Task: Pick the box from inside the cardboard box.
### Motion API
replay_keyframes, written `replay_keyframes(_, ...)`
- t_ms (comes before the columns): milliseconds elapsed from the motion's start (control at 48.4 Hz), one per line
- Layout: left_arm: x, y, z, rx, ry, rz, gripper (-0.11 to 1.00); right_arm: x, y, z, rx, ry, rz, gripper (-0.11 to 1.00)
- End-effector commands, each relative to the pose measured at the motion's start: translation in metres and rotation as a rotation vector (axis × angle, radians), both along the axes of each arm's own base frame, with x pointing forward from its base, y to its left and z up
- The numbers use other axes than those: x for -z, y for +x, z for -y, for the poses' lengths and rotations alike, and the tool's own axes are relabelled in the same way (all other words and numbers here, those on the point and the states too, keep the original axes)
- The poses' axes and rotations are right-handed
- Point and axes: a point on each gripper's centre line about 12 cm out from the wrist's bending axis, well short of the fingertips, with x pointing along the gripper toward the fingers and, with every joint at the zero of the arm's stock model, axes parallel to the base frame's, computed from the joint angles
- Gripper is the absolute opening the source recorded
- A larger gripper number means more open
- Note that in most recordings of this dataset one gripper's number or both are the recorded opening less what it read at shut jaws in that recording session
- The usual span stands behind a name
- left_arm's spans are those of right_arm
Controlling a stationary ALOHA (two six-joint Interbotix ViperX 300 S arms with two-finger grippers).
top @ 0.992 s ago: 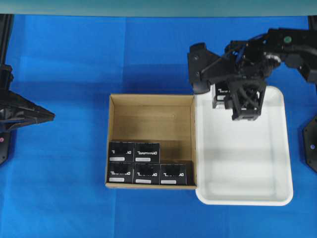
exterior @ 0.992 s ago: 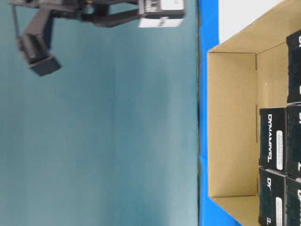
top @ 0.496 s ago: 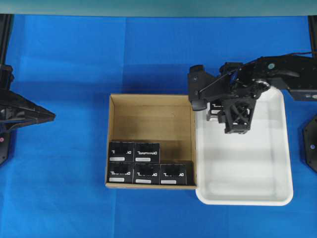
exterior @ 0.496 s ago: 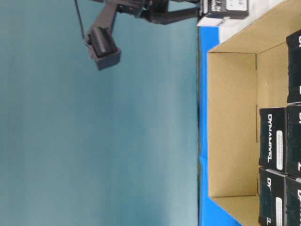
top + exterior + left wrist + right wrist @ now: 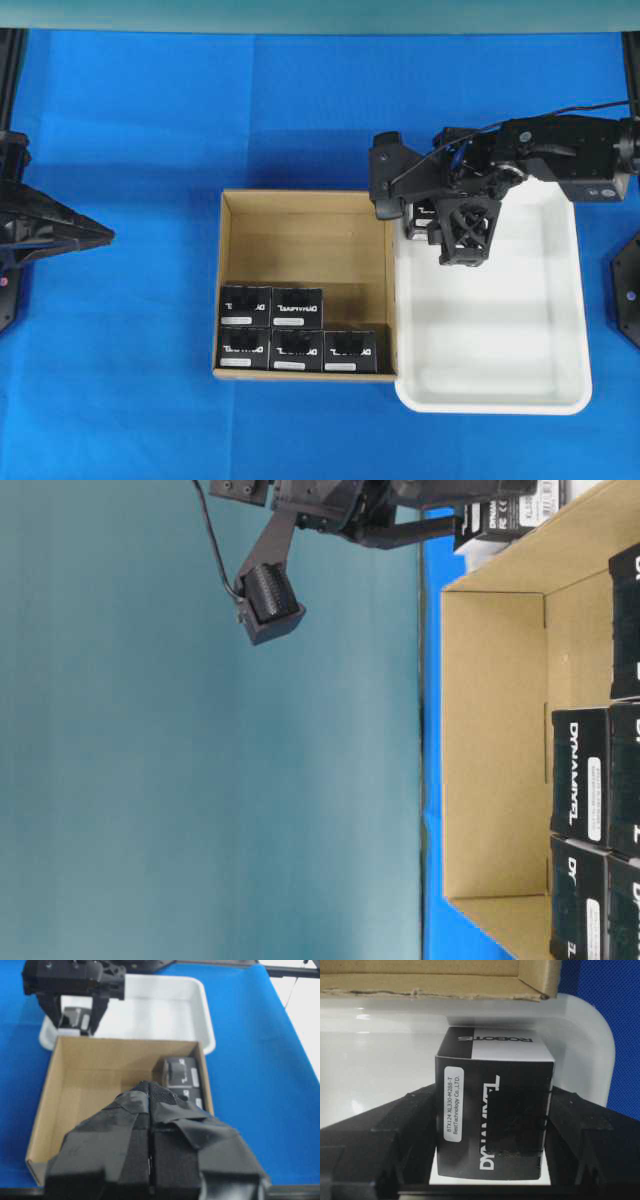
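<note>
My right gripper (image 5: 428, 217) is shut on a small black box (image 5: 492, 1115) with white lettering and a white label. Its fingers (image 5: 395, 1130) press the box's two sides. The held box (image 5: 424, 212) hangs low over the far-left corner of the white tray (image 5: 585, 330), just outside the cardboard box (image 5: 305, 197). Seen from table level, the held box (image 5: 510, 515) sits about level with the carton's rim (image 5: 490, 580). Several identical black boxes (image 5: 297, 328) lie along the carton's front wall. My left gripper (image 5: 100, 235) is shut and holds nothing, far left of the carton.
The white tray (image 5: 207, 1015) butts against the carton's right wall and holds nothing else that I can see. Blue cloth (image 5: 150, 120) covers the table around both. In the left wrist view the shut gripper (image 5: 150, 1091) hides part of the carton's floor (image 5: 90, 1085).
My right arm has carried the held box left and downward, from above the tray's back edge to its corner beside the carton. The left arm has not moved.
</note>
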Motion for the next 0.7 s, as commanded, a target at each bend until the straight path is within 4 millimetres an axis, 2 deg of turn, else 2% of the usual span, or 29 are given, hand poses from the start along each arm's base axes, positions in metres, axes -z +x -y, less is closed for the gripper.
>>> replay_keyframes(0, -0.0105, 0.0021, 0.0003, 0.001, 0.001, 0.025, -0.07, 0.0009, 0.0009, 0.0011, -0.003, -0.003, -0.004, 0.63)
replay_keyframes(682, -0.0105, 0.0021, 0.0006, 0.003, 0.002, 0.025, -0.07, 0.0016, -0.0028, 0.0015, -0.013, -0.004, -0.035, 0.63)
